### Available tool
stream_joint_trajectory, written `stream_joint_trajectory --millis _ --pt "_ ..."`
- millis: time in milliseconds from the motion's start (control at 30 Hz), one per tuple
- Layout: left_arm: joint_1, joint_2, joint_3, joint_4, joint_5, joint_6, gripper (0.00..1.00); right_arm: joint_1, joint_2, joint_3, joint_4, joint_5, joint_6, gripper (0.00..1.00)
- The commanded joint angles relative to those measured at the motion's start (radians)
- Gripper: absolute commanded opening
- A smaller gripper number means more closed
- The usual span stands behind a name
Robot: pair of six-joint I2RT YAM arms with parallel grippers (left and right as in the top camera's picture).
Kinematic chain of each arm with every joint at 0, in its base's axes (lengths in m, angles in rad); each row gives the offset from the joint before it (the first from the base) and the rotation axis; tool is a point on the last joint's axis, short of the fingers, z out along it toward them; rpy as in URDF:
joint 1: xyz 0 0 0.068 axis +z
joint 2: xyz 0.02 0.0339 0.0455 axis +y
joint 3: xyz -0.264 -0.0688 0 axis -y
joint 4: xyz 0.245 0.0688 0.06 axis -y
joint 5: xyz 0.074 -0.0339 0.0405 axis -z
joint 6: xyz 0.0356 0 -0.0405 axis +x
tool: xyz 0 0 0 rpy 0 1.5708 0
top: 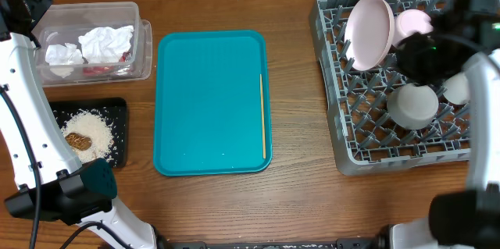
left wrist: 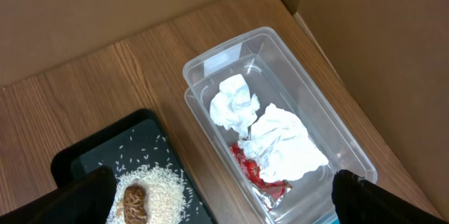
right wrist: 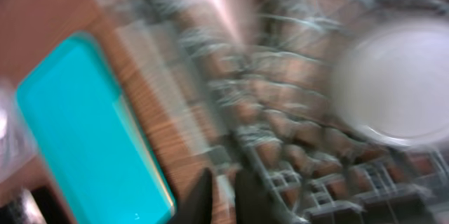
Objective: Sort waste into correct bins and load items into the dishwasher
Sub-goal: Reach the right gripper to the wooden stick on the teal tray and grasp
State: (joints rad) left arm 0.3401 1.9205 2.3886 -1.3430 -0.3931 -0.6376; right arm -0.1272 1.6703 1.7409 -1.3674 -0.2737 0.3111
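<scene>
Left gripper (left wrist: 221,182): released, spread wide, nothing held; just ahead of it the clear plastic rectangular tub (left wrist: 280,48) keeps crumpled white paper napkins (left wrist: 280,143) and a small red wrapper (left wrist: 256,173) apart from whitish rice-like crumbs (left wrist: 163,184) on the shallow black rectangular tray (left wrist: 95,150) beside it. Right gripper (top: 426,50): nearly shut, nothing held; beneath it the large square grey plastic dish rack (top: 344,128) holds a large round pale pink-white plate (top: 369,30) on edge, slotted upright.

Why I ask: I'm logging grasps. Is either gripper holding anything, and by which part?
The left gripper is open over the clear tub, holding nothing. The right gripper is nearly shut, holding nothing.
</scene>
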Motion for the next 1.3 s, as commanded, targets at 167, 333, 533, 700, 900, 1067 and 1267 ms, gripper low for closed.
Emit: stream_joint_trajectory --millis 167,333,533,700,900,1067,1267 --pt "-0.01 0.007 0.0 0.001 -0.005 -0.017 1.0 0.414 0.003 -0.006 0.147 0.063 0.051 0.66" --pt "-0.01 0.007 0.0 0.001 -0.005 -0.017 1.0 0.61 0.121 -0.035 0.23 0.14 0.109 0.66" --pt "-0.01 0.007 0.0 0.001 -0.005 -0.016 1.0 0.772 0.292 -0.035 0.267 0.286 0.184 0.64" --pt "-0.01 0.007 0.0 0.001 -0.005 -0.016 1.0 0.848 0.409 -0.035 0.287 0.315 0.232 0.64" --pt "-0.01 0.007 0.0 0.001 -0.005 -0.016 1.0 0.861 0.489 -0.035 0.286 0.352 0.244 0.64" --pt "-0.01 0.007 0.0 0.001 -0.005 -0.017 1.0 0.861 0.517 -0.039 0.294 0.389 0.243 0.64" --pt "-0.01 0.007 0.0 0.001 -0.005 -0.017 1.0 0.861 0.552 -0.04 0.304 0.374 0.244 0.63"
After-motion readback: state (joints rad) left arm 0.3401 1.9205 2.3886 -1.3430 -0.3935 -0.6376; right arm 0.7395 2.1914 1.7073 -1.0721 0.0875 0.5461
